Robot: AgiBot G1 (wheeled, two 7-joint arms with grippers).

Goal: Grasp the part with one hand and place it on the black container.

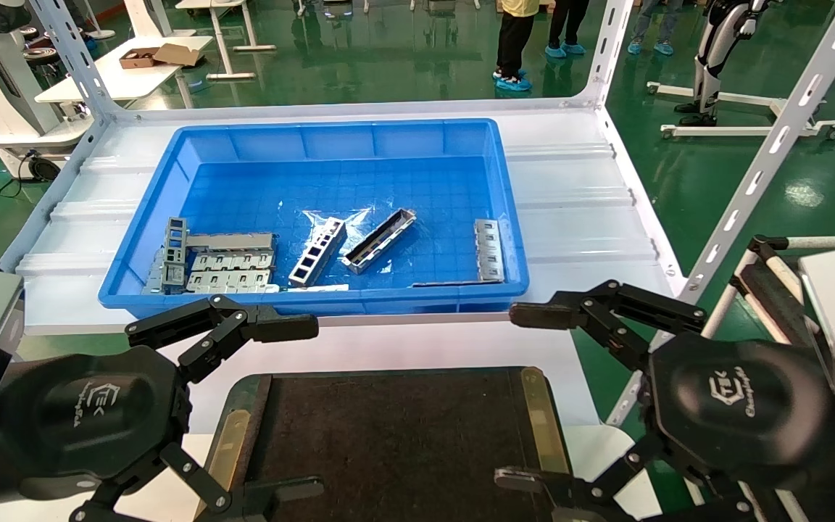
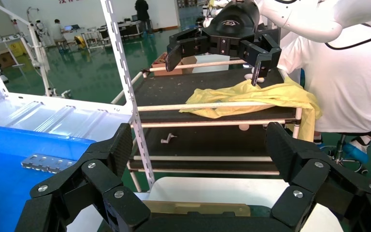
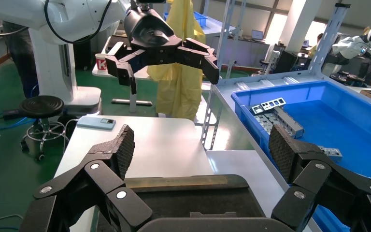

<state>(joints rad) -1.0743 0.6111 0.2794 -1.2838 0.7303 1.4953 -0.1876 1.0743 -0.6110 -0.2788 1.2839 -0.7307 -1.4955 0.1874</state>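
**One channel bar in the blue bin, both claws spread over the black tray**

The blue bin [image 1: 316,174] sits on a white shelf [image 1: 591,210] and serves as the landmark. Inside it lies one part [image 1: 380,240], a slim silver-grey channel bar, resting diagonally near the bin's centre with its dark trough facing up. Just to the left of it lies one ladder-like bar [image 1: 317,251] with square holes, also diagonal and apart from the part. In the bin's near-left corner sits a cluster of flat slotted plates [image 1: 233,270] with a grey bracket [image 1: 175,250] among them; their exact number cannot be told. One more slotted plate [image 1: 488,250] lies near the bin's right wall.

In front of the bin, nearer the robot, lies one black container [image 1: 396,442], a flat dark tray with two brass-coloured strips [image 1: 544,420] along its sides.

Two grippers are in view. The left hand [image 1: 283,409] hovers over the tray's left edge, fingers spread wide and holding nothing. The right hand [image 1: 522,395] hovers over the tray's right edge, likewise spread and empty. Neither reaches the bin.
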